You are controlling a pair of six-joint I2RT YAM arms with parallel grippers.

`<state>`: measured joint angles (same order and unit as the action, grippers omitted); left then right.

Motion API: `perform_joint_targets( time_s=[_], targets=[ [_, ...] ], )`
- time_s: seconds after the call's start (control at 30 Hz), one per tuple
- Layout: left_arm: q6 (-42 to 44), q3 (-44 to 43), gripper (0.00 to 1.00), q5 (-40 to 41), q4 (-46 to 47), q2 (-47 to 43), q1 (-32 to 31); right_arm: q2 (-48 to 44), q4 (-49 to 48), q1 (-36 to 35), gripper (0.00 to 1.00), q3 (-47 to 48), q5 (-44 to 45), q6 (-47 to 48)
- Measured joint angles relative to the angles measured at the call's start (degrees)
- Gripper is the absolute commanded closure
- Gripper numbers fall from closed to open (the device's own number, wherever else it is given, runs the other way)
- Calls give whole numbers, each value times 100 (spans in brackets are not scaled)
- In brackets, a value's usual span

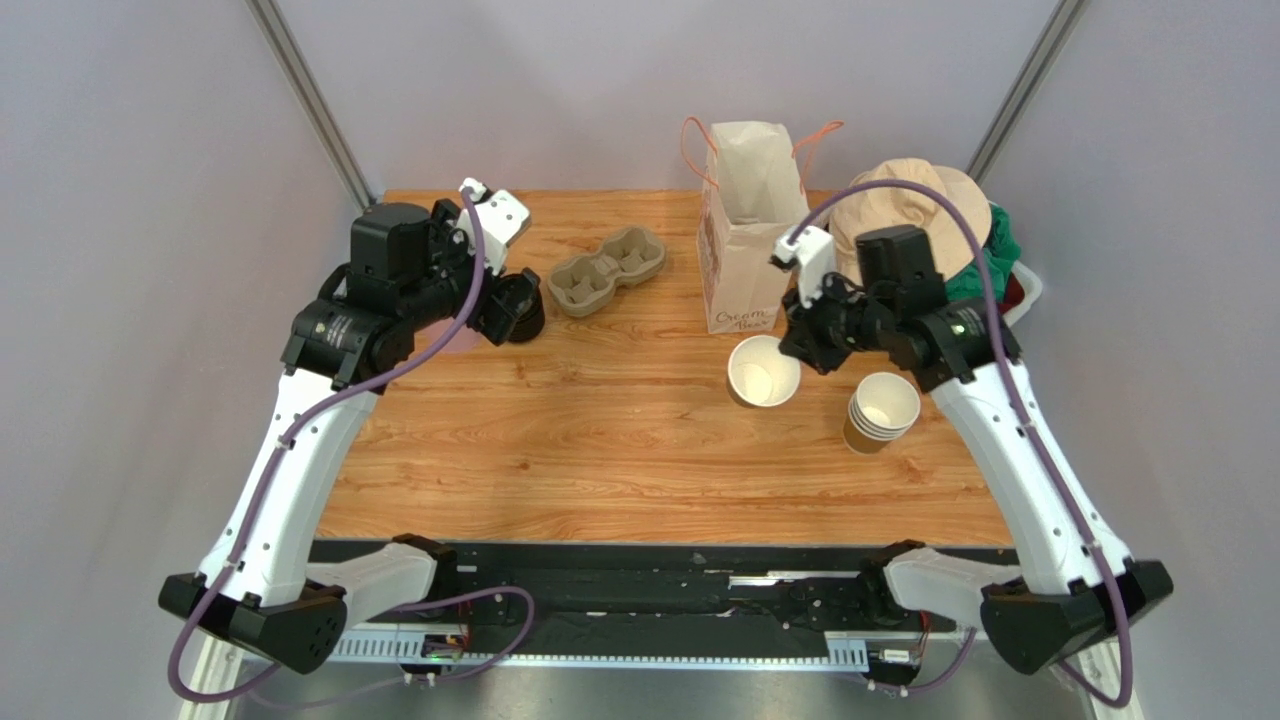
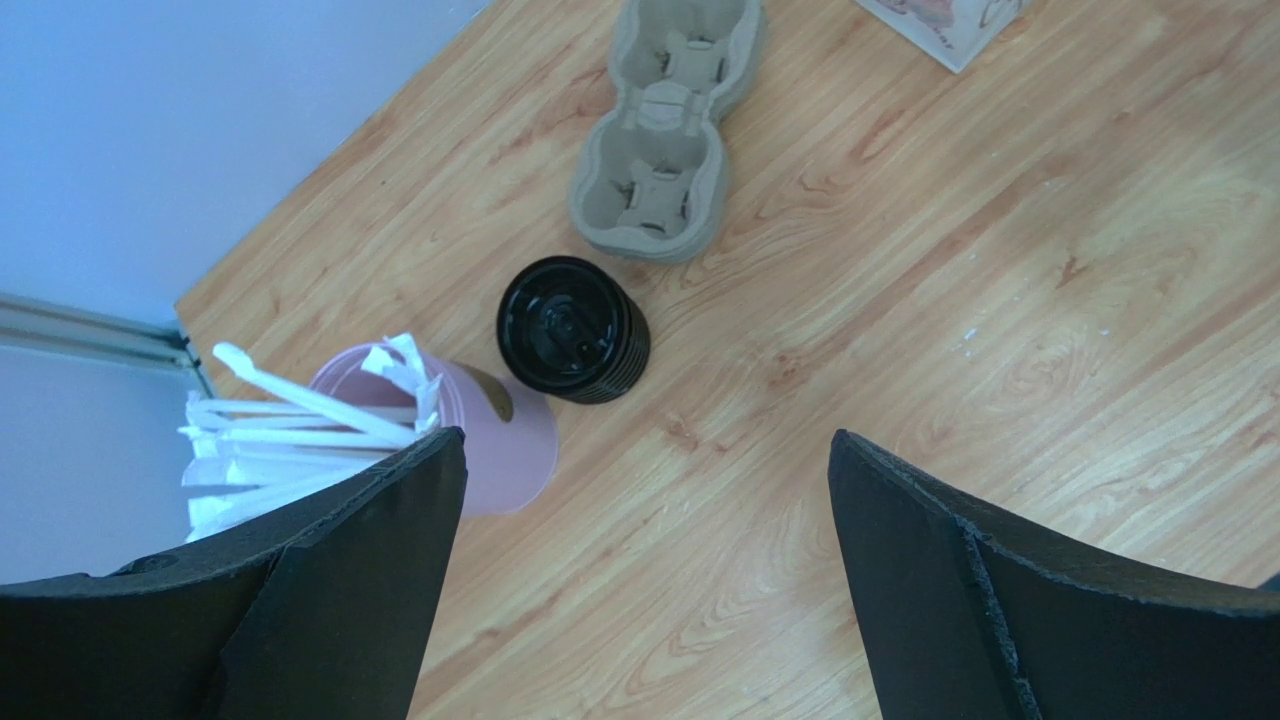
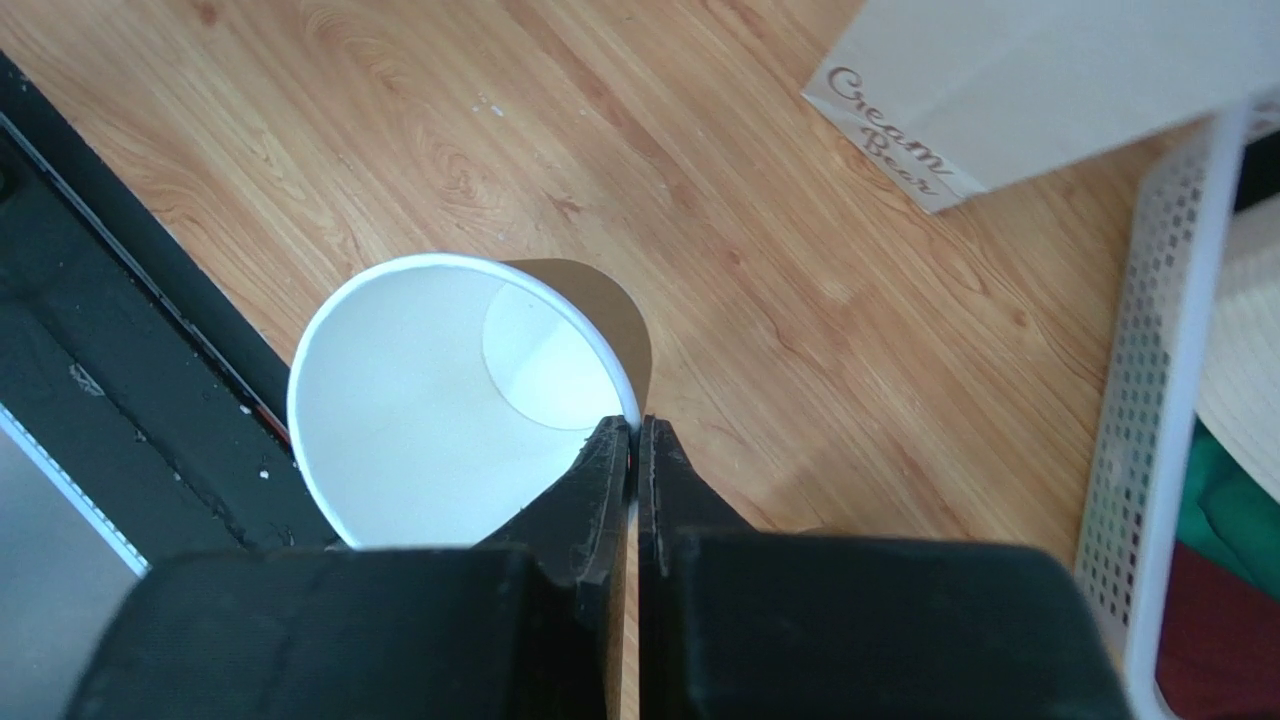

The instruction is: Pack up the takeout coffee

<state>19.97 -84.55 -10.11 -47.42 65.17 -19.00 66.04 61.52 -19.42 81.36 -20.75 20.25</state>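
Upper left in the top view, the left claw [image 2: 639,510] hangs wide open above a short stack of round black plastic lids [image 2: 574,330], probably lining up for one. A pink tumbler of white stirrers [image 2: 496,443] stands just beside them, a likely snag. The grey pulp cup carrier [image 2: 669,128] lies beyond. Right of centre, the right claw [image 3: 633,438] is clamped on the rim of the lidless kraft-brown paper cup [image 3: 406,405], steadying it near the pale paper bag [image 1: 747,225] and a stack of brown paper cups [image 1: 879,408].

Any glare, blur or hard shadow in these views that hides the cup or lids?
Top external: even light, soft shadows, sharp. Left wrist: black lid stack crisp, slight sheen. Right wrist: paper cup sharp, white inside bright, not washed out.
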Motion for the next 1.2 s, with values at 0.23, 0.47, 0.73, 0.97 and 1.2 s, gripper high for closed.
perform_joint_targets(
  time_s=[0.23, 0.47, 0.73, 0.97, 1.2],
  targets=[
    [-13, 74, 1, 144, 46, -170, 146, 1176, -667, -1198, 100, 11, 396, -243],
    [-33, 350, 1, 107, 166, -595, 308, 2271, -981, -1714, 100, 337, 404, -503],
    [-61, 737, 1, -22, 302, -894, 605, 3274, -1283, -2175, 100, 789, 448, -699],
    [-85, 894, 1, -168, 352, -1034, 741, 4089, -1405, -2343, 98, 1185, 533, -813],
    [-173, 990, 1, -348, 404, -1134, 861, 4444, -1423, -2446, 96, 1204, 728, -828]
  ],
)
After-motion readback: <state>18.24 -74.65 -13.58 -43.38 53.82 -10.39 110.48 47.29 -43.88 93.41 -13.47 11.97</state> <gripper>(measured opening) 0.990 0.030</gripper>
